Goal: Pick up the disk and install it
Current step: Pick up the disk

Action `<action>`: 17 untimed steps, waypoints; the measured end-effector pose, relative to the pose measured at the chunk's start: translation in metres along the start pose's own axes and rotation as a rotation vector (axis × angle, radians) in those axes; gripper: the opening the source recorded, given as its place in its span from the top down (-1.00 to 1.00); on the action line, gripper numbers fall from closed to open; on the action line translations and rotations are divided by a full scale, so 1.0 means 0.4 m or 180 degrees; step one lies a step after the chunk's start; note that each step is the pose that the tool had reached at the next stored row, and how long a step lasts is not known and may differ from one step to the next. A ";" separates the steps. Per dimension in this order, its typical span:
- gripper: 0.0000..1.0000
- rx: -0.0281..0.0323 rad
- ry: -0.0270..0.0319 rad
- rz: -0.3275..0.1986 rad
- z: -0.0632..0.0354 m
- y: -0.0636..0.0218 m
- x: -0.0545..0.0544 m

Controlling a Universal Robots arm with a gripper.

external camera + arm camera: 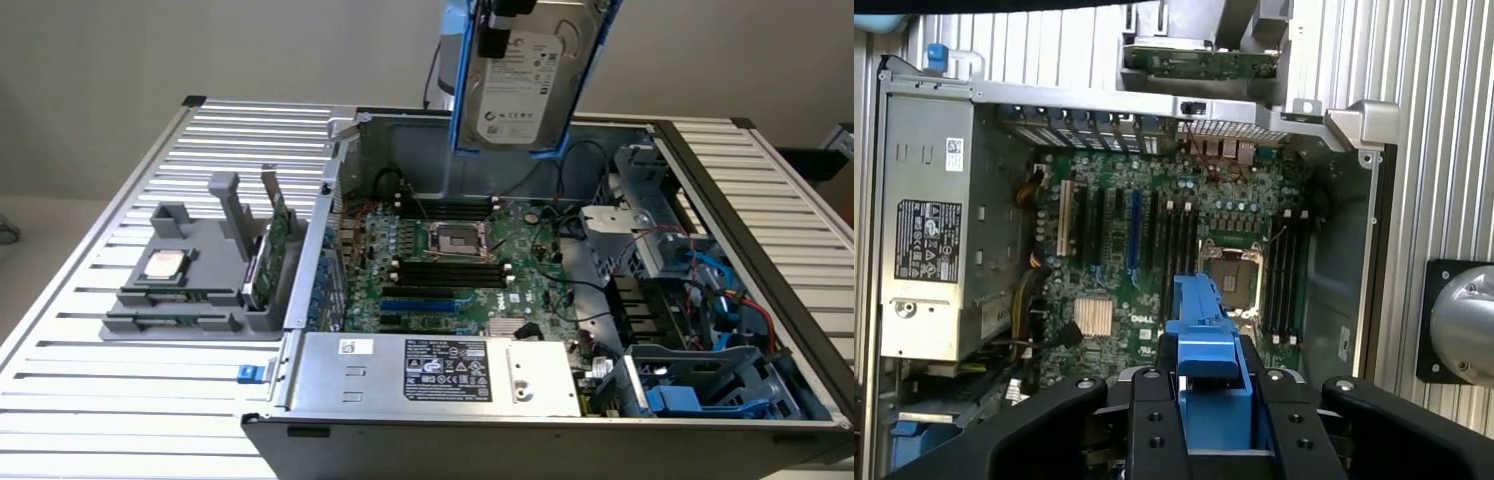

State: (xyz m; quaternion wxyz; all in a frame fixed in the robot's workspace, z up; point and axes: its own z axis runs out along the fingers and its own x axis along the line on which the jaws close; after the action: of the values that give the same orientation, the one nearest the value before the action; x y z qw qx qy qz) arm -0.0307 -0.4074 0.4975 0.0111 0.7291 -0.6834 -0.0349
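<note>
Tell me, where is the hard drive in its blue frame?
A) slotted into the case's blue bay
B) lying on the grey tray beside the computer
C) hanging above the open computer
C: the hard drive hangs upright in the claw, above the open computer case.

In the claw [1209, 410], the disk [523, 80] has a dull silver-grey metal body, a white paper-like label and a smooth blue plastic carrier [1202, 335]. The claw itself is matt black. Below it, the computer case [407, 150] is bare satin metal, the motherboard [467, 262] is glossy green, and the surface [120, 400] is ribbed pale metal.
</note>
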 end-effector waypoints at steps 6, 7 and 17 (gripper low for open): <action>0.34 0.0000 0.0000 0.0000 -0.004 -0.035 0.038; 0.34 0.0000 0.0000 0.0000 -0.004 -0.040 0.046; 0.34 0.0000 0.0000 0.0000 -0.010 -0.092 0.115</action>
State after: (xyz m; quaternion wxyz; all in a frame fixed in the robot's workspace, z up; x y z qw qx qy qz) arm 0.0093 -0.4511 0.4975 0.0111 0.7291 -0.6834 -0.0349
